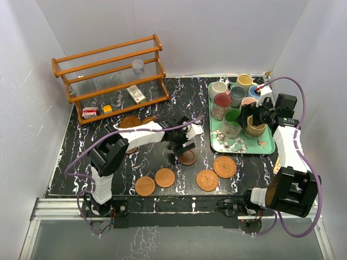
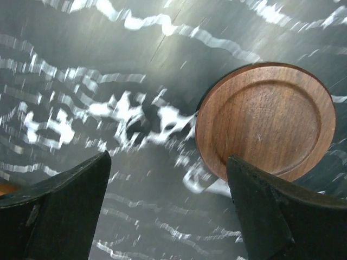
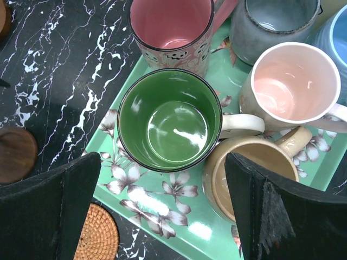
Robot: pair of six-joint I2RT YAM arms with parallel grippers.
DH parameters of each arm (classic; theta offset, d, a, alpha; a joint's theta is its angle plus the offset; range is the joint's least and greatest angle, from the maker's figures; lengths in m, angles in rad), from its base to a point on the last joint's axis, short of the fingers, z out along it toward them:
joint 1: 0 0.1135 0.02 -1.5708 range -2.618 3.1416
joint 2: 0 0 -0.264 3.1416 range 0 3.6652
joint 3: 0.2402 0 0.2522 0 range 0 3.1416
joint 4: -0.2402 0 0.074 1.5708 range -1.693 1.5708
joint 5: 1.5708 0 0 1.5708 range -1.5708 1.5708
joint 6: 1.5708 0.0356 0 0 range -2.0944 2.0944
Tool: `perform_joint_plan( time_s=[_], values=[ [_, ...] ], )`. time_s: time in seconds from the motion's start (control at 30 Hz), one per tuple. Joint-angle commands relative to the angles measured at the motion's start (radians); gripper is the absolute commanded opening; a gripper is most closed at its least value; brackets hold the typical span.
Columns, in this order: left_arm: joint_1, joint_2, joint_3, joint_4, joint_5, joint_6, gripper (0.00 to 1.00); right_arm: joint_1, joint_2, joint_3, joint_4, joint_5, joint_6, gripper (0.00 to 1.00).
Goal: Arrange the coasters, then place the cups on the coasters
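Note:
My left gripper (image 1: 181,145) hangs open over the middle of the black marble table, with nothing between its fingers. Its right finger (image 2: 282,216) stands at the edge of a rimmed dark wood coaster (image 2: 265,119) (image 1: 187,157). Two orange wood coasters (image 1: 145,186) (image 1: 165,177) and two wicker coasters (image 1: 207,180) (image 1: 224,167) lie near the front. More brown coasters (image 1: 130,122) sit by the rack. My right gripper (image 1: 250,116) (image 3: 162,162) is open above the tray, over the green mug (image 3: 169,119) and the tan mug (image 3: 255,179). The pink (image 3: 293,89), maroon (image 3: 171,27), grey-blue (image 3: 279,24) and blue (image 3: 333,32) mugs stand behind them.
The green flowered tray (image 1: 227,145) (image 3: 157,206) holds all the mugs, including a cream one (image 1: 219,88) and a yellow one (image 1: 244,81). A wooden rack (image 1: 108,76) at the back left carries a clear plastic cup (image 1: 138,66) and small boxes. White walls enclose the table.

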Motion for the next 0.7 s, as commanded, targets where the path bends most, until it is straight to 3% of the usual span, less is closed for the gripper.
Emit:
perform_joint_plan(
  time_s=[0.0, 0.33, 0.67],
  values=[
    [0.098, -0.085, -0.106, -0.093, -0.007, 0.032, 0.86, -0.006, -0.029, -0.005, 0.033, -0.023, 0.004, 0.98],
    [0.23, -0.302, -0.341, -0.017, -0.096, 0.06, 0.84, -0.005, 0.008, 0.0, 0.03, -0.021, 0.006, 0.98],
    [0.316, -0.363, -0.394, 0.073, -0.191, 0.071, 0.87, -0.006, 0.015, 0.0, 0.03, -0.016, 0.004, 0.98]
  ],
)
